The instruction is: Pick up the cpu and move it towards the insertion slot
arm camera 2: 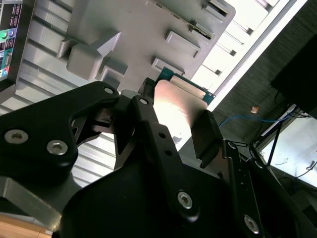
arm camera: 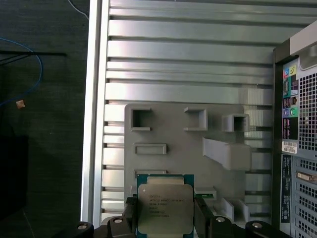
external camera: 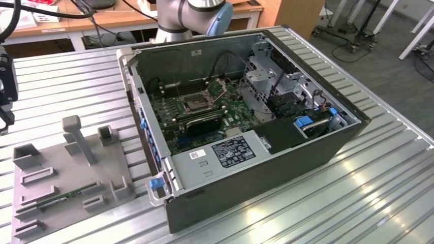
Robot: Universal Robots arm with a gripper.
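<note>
The cpu (arm camera: 164, 204) is a flat square chip with a silvery top and a green rim. My gripper (arm camera: 166, 220) is shut on it, a black finger (arm camera: 203, 214) pressing each side. It hangs above the grey fixture plate (arm camera: 173, 134), clear of it. In the second wrist view the cpu (arm camera 2: 178, 104) shows between the same black fingers (arm camera 2: 148, 124). In the exterior view my gripper (external camera: 5, 86) is at the far left edge, above the plate (external camera: 61, 168). The insertion slot (external camera: 192, 101) is a square socket with a metal frame on the green board inside the open computer case (external camera: 271, 173).
A tall grey post (external camera: 74, 137) and several raised blocks stand on the fixture plate, where a green memory stick (external camera: 64, 195) lies. The case's wall (external camera: 139, 107) stands between plate and socket. The ribbed metal table (external camera: 366, 193) ends at an edge (arm camera: 94, 99) beside the plate.
</note>
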